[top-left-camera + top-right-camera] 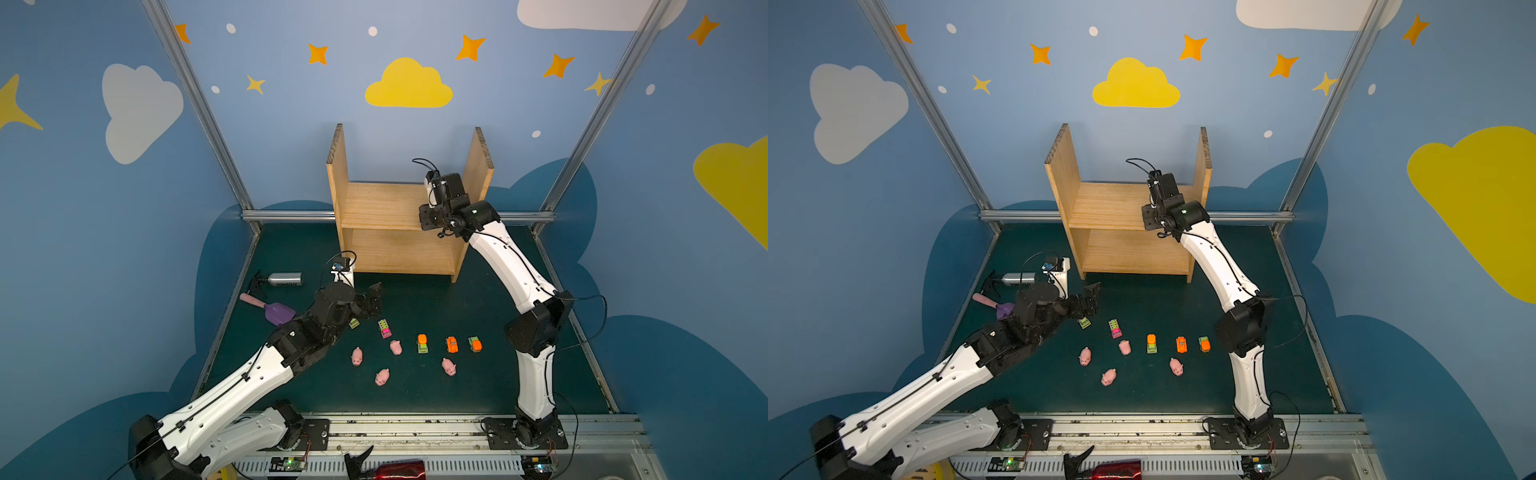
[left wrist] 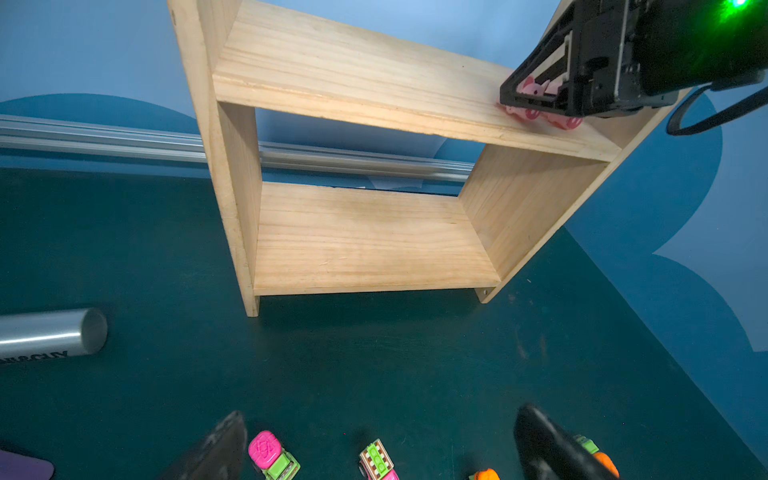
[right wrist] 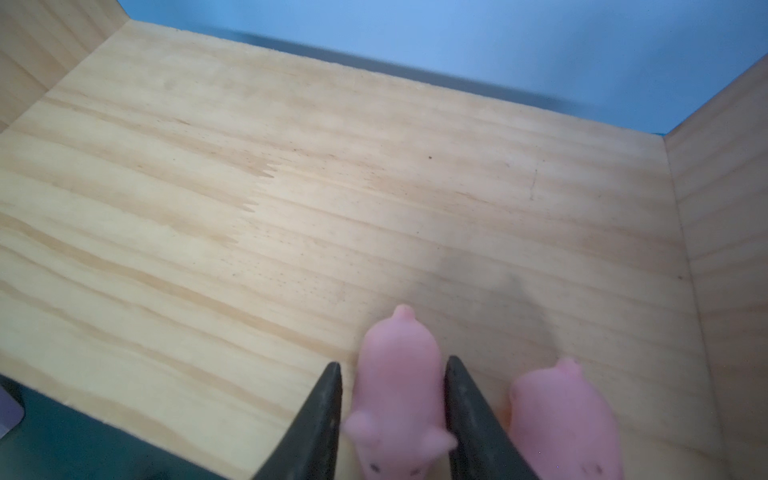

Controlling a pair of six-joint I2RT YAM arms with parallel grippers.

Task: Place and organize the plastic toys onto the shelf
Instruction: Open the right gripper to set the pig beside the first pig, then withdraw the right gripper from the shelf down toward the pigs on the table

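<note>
two pigs (image 3: 561, 407) on shelf (image 1: 374, 208), nine toys (image 1: 422, 344) left
right gripper (image 3: 392, 362) slightly parted around one pig (image 3: 399, 386); left gripper (image 2: 382, 413) wide open, empty

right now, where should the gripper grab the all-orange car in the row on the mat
Probably across its two long flanks, coming straight down from above. The orange car lies lengthwise toward the shelf, so its narrow width faces sideways, with open gaps either side.
</note>
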